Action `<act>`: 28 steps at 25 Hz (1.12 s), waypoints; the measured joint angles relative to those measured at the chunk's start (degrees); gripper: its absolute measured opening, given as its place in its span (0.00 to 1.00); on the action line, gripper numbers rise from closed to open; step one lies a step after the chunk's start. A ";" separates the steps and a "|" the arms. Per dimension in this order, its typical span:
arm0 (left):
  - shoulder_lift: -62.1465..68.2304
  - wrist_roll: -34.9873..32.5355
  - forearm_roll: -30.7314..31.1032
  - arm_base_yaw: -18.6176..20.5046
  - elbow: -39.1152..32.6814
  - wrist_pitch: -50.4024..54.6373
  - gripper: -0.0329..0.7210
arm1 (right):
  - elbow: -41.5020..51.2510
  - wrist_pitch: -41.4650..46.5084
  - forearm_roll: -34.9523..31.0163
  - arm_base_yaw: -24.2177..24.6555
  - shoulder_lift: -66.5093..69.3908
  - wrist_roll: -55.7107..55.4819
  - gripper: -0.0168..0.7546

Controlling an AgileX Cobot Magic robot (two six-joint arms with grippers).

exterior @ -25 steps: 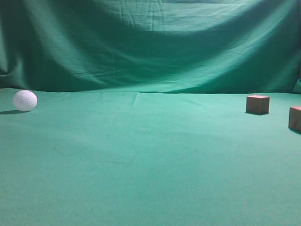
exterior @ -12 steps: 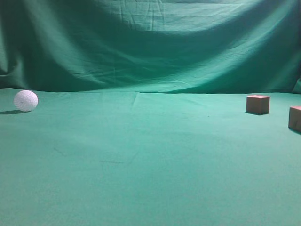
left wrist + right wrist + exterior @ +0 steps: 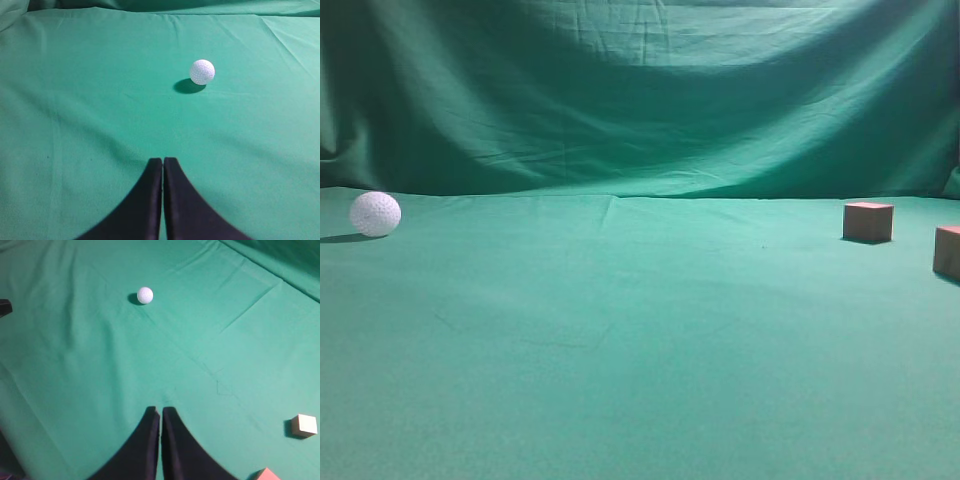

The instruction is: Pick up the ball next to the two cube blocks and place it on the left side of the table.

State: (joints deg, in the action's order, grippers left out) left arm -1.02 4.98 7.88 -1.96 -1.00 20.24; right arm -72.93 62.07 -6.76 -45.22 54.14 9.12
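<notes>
The white dimpled ball (image 3: 375, 213) rests on the green table (image 3: 640, 340) at the far left, far from the two cube blocks; it also shows in the left wrist view (image 3: 202, 71) and the right wrist view (image 3: 145, 295). The two cube blocks, one (image 3: 868, 221) and the other (image 3: 948, 251), sit at the far right; they also show in the right wrist view, one (image 3: 304, 425) and one at the bottom edge (image 3: 266, 474). My left gripper (image 3: 163, 161) is shut and empty, well short of the ball. My right gripper (image 3: 160, 411) is shut and empty above bare cloth. Neither gripper shows in the exterior view.
A draped green cloth backdrop (image 3: 640, 90) rises behind the table. A dark object (image 3: 4, 307) pokes in at the left edge of the right wrist view.
The ball has shifted very slightly to the right and now lies still. My right gripper has moved sideways. Nothing else has changed.
</notes>
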 joint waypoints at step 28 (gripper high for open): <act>0.00 0.00 0.00 0.00 0.00 0.00 0.04 | 58.22 -35.81 7.41 23.72 -47.18 -3.63 0.02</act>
State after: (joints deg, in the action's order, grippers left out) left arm -1.02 4.98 7.88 -1.96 -1.00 20.24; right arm -14.70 26.25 0.64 -21.49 6.96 5.49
